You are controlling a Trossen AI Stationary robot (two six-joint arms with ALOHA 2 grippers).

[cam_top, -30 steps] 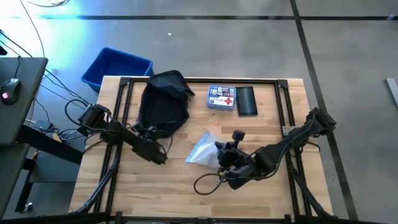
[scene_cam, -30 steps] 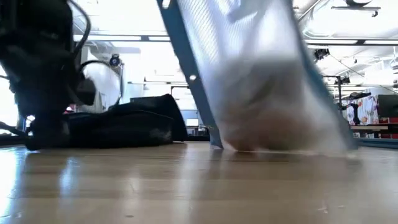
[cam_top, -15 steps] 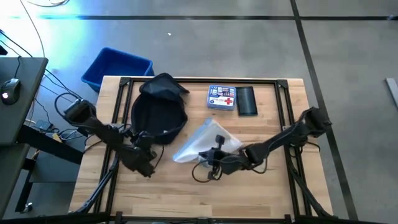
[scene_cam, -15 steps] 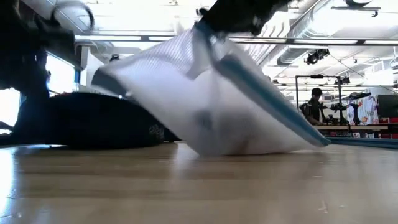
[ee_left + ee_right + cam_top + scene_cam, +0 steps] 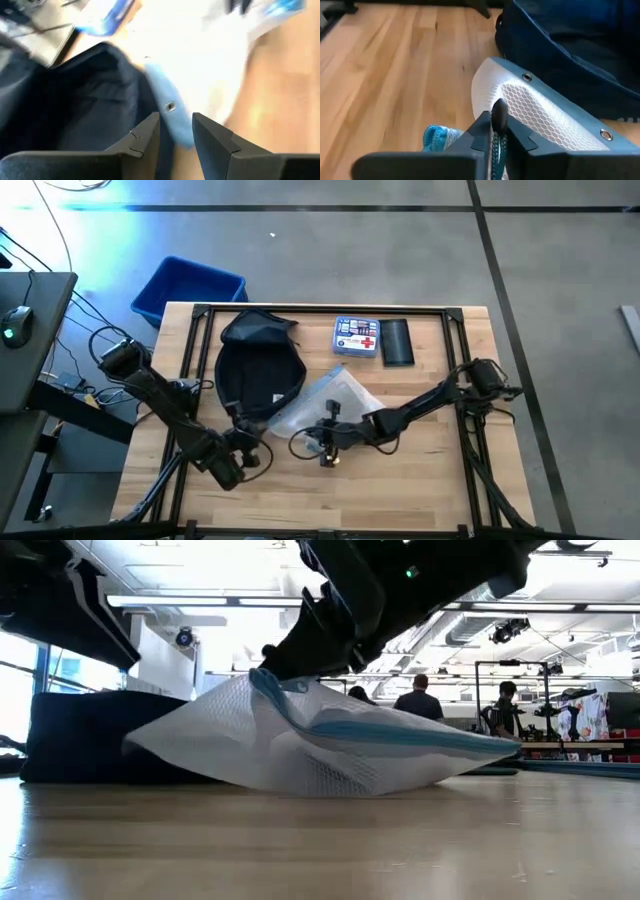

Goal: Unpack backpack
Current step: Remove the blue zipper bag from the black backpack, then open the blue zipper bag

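right gripper [image 5: 327, 442] pinches the white mesh pouch [image 5: 318, 402] lying against the backpack [image 5: 260, 368] at the table's back left, left gripper [image 5: 252, 455] open and empty nearby; the thin grip could slip, or dragging could snag the backpack.

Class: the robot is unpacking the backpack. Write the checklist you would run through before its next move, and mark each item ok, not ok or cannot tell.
1. Mesh pouch out of the backpack: ok, it lies on the table, against the backpack's side.
2. Right end effector gripping the pouch: ok, shut on its blue pull.
3. Left end effector free: ok, open, nothing between its fingers.
4. Room to set the pouch down: ok, bare wood at the table's front.
5. Backpack emptied: cannot tell, its inside is not visible.
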